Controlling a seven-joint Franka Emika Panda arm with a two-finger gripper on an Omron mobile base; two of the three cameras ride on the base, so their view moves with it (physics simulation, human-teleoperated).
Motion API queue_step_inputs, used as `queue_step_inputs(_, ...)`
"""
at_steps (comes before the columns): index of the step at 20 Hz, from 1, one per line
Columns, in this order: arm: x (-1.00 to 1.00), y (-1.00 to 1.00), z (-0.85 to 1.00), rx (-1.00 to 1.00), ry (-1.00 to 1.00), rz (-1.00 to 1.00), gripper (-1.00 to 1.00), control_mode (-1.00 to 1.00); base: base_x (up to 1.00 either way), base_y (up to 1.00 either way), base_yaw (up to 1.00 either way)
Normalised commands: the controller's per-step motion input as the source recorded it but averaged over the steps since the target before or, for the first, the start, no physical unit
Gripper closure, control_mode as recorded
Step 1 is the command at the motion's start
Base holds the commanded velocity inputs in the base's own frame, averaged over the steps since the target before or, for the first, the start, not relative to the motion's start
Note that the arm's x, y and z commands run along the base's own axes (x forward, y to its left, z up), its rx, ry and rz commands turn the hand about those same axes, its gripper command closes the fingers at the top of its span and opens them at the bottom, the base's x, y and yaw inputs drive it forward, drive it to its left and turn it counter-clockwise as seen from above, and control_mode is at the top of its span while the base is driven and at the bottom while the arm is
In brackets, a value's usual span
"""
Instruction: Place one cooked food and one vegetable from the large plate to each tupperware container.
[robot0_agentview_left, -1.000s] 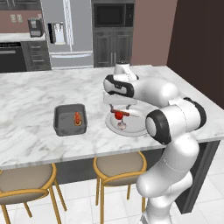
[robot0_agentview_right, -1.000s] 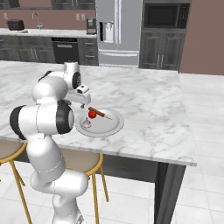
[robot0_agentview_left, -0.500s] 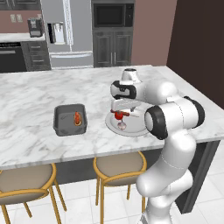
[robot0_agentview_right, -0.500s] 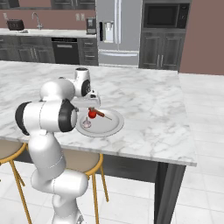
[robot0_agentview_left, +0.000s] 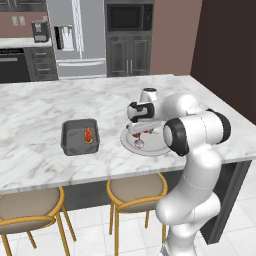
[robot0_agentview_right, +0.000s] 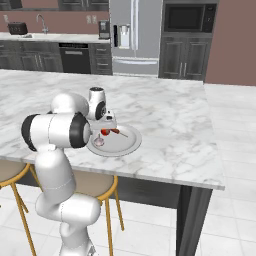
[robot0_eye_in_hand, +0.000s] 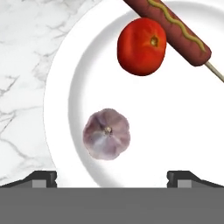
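Pincer shifted a little above large plate, over garlic.

Both base views look forward and down from behind the arm, left and right, sharing the marble bench and large plate. Hand view looks straight down, close over the plate.

The white marble counter carried a grey tupperware container and, well apart, the large plate.

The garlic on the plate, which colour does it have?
Pale purple-grey, with whitish streaks. The garlic shows best in the hand view, on the plate.
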Motion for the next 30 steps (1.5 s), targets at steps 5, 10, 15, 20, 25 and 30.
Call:
queue_step_inputs(5,0.2,0.0,-0.36,0.0,0.0,-0.04,-1.0,-1.0,0.0,0.0,0.0)
queue_step_inputs(10,0.08,0.02,-0.23,0.0,0.02,-0.02,-1.0,-1.0,0.0,0.0,0.0)
queue_step_inputs(15,0.08,0.09,-0.2,0.01,0.02,0.0,-1.0,-1.0,0.0,0.0,0.0)
queue_step_inputs(20,0.08,0.11,-0.3,0.0,0.02,0.0,-1.0,-1.0,0.0,0.0,0.0)
queue_step_inputs(25,0.08,0.0,-0.24,0.0,0.0,0.0,-1.0,-1.0,0.0,0.0,0.0)
queue_step_inputs(30,-0.04,0.0,-0.15,0.0,0.02,0.0,-1.0,-1.0,0.0,0.0,0.0)
